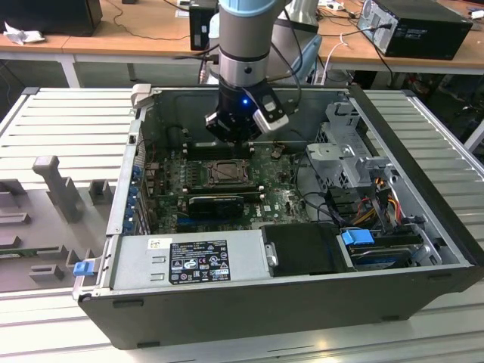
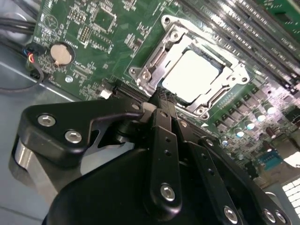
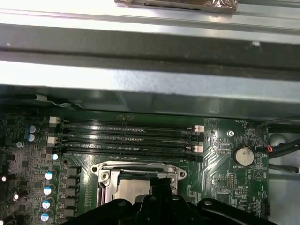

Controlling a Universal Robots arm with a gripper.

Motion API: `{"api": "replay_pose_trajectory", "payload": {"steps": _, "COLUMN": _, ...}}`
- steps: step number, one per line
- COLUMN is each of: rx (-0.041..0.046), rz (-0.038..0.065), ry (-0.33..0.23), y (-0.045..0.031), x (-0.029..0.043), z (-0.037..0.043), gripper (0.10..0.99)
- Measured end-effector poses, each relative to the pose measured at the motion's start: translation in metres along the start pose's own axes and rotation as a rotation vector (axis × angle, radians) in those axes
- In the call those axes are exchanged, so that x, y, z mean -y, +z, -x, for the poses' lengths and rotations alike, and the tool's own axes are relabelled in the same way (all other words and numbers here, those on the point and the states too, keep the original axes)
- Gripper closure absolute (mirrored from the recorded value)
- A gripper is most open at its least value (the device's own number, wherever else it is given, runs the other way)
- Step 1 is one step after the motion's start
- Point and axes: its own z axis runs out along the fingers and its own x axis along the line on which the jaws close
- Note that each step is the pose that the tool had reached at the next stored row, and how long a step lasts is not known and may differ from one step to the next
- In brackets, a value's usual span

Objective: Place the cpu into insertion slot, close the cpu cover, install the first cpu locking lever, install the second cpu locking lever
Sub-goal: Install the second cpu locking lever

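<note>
Here the gripper (image 2: pixel 161 96) hangs just over the insertion slot (image 2: pixel 187 75), its fingers pressed together on nothing. The cpu (image 2: pixel 192 75) lies seated inside, the cpu cover (image 2: pixel 154 63) framing it.

In the exterior view the arm (image 1: pixel 243 34) is a thick grey cylinder with a pale blue band at its upper joint, ending in a black wrist block where a small blue light glows beside a white-and-grey box, perhaps a camera housing, with thin black cables looping past it. In the second wrist view the gripper (image 2: pixel 161 101) is matte black throughout: flat, rounded linkage plates pinned with bright silver screws, a narrow central bar dotted with small holes, and a brushed-metal cylinder at one side.
</note>
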Motion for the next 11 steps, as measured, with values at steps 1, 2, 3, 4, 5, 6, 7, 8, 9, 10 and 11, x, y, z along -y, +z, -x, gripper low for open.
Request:
{"api": "replay_pose_trajectory", "payload": {"steps": 1, "rx": 0.0, "rz": 0.0, "ry": 0.0, "y": -0.0002, "x": 0.0018, "z": -0.0001, "gripper": 0.98}}
{"api": "replay_pose_trajectory", "payload": {"steps": 2, "rx": 0.0, "rz": 0.0, "ry": 0.0, "y": -0.0003, "x": 0.0033, "z": -0.0002, "gripper": 0.98}}
{"api": "replay_pose_trajectory", "payload": {"steps": 3, "rx": 0.0001, "rz": 0.0, "ry": 0.0, "y": -0.0004, "x": 0.0048, "z": -0.0003, "gripper": 0.98}}
{"api": "replay_pose_trajectory", "payload": {"steps": 4, "rx": -0.0001, "rz": 0.0, "ry": 0.0, "y": -0.0007, "x": 0.0068, "z": -0.0004, "gripper": 0.98}}
{"api": "replay_pose_trajectory", "payload": {"steps": 5, "rx": 0.0, "rz": 0.0, "ry": 0.0, "y": -0.001, "x": 0.0116, "z": -0.0006, "gripper": 0.98}}
{"api": "replay_pose_trajectory", "payload": {"steps": 6, "rx": -0.0001, "rz": 0.0, "ry": 0.0, "y": -0.0012, "x": 0.0157, "z": -0.0008, "gripper": 0.98}}
{"api": "replay_pose_trajectory", "payload": {"steps": 7, "rx": -0.0004, "rz": 0.0, "ry": 0.0, "y": -0.0013, "x": 0.0178, "z": -0.0009, "gripper": 0.98}}
{"api": "replay_pose_trajectory", "payload": {"steps": 8, "rx": -0.0009, "rz": 0.0, "ry": 0.0, "y": -0.0014, "x": 0.0216, "z": -0.0011, "gripper": 0.98}}
{"api": "replay_pose_trajectory", "payload": {"steps": 9, "rx": -0.0018, "rz": 0.0, "ry": 0.0, "y": -0.0014, "x": 0.0246, "z": -0.0013, "gripper": 0.98}}
{"api": "replay_pose_trajectory", "payload": {"steps": 10, "rx": -0.0034, "rz": 0.0, "ry": 0.0, "y": -0.0016, "x": 0.0288, "z": -0.0015, "gripper": 0.98}}
{"api": "replay_pose_trajectory", "payload": {"steps": 11, "rx": -0.0064, "rz": 0.0, "ry": 0.001, "y": -0.0017, "x": 0.0318, "z": -0.0017, "gripper": 0.98}}
